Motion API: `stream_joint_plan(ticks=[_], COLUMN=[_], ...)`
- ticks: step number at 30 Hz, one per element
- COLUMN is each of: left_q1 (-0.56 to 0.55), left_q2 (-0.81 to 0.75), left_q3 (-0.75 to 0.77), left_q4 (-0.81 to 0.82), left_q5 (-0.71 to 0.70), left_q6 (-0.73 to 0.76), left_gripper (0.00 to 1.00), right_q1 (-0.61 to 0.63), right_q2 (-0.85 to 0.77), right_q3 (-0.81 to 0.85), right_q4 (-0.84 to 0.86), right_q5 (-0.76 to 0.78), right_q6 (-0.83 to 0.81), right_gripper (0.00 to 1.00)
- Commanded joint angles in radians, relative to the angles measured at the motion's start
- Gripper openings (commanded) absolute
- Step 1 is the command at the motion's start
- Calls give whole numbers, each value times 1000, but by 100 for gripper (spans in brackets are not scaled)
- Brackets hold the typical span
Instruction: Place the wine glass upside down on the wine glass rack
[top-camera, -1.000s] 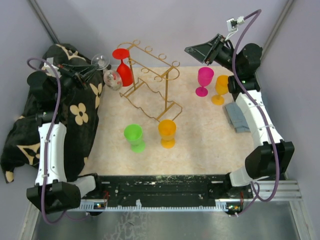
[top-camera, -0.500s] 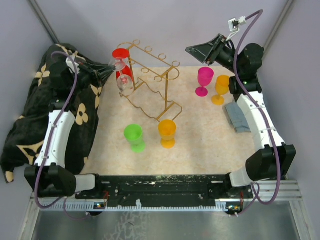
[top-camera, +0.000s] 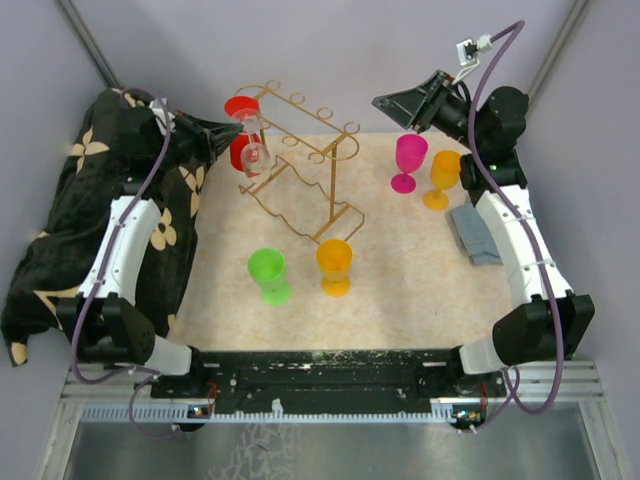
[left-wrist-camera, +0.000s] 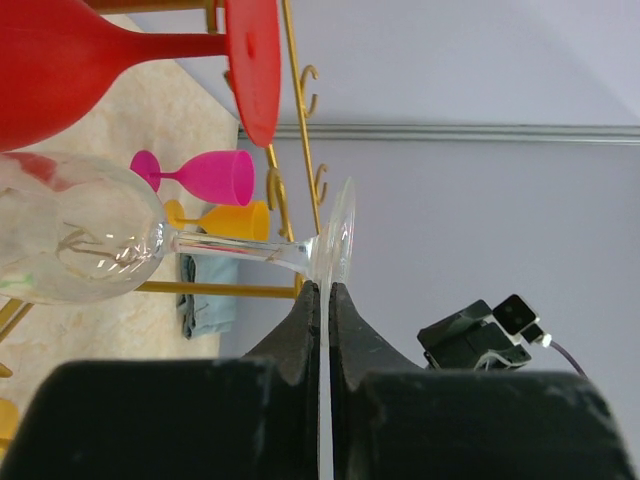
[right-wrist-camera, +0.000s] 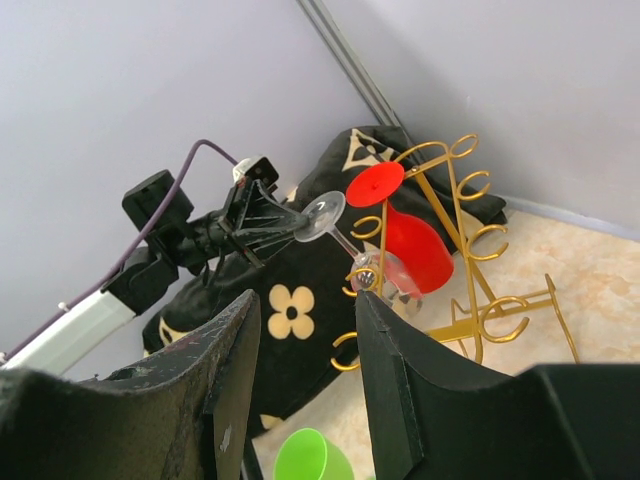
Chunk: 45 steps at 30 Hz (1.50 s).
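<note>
The left gripper (left-wrist-camera: 327, 290) pinches only the thin edge of the foot of the wine glass (left-wrist-camera: 235, 248), which hangs upside down, its bowl close by the red glass (left-wrist-camera: 60, 70) at the left end of the rack (top-camera: 332, 190). A knock against wire could twist it loose (smooth glass, small bite). The right gripper (right-wrist-camera: 305, 320) hangs spread, empty.

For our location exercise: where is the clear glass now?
The clear glass is far left in the top view, foot pinched in the left tool, beside the red glass on the rack.
</note>
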Motion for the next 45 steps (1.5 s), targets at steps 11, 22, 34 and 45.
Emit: stream_joint_plan(ticks=[11, 22, 34, 45], left_q1=[-48, -57, -88, -94], left_q2=[87, 100, 146, 116], left_q3=[76, 103, 111, 64], left_q4=[88, 89, 74, 65], left_q5=[-7, -28, -35, -41], left_q6=[22, 37, 61, 81], left_gripper=[0, 0, 0, 10], right_q1=[0, -1, 0, 1], right_q2=[-39, -26, -36, -42], right_q3=[40, 36, 29, 13], right_q4=[-24, -20, -26, -13], right_q5=[31, 29, 27, 27], right_q6=[-56, -52, -57, -48], right_gripper=[44, 43, 43, 43])
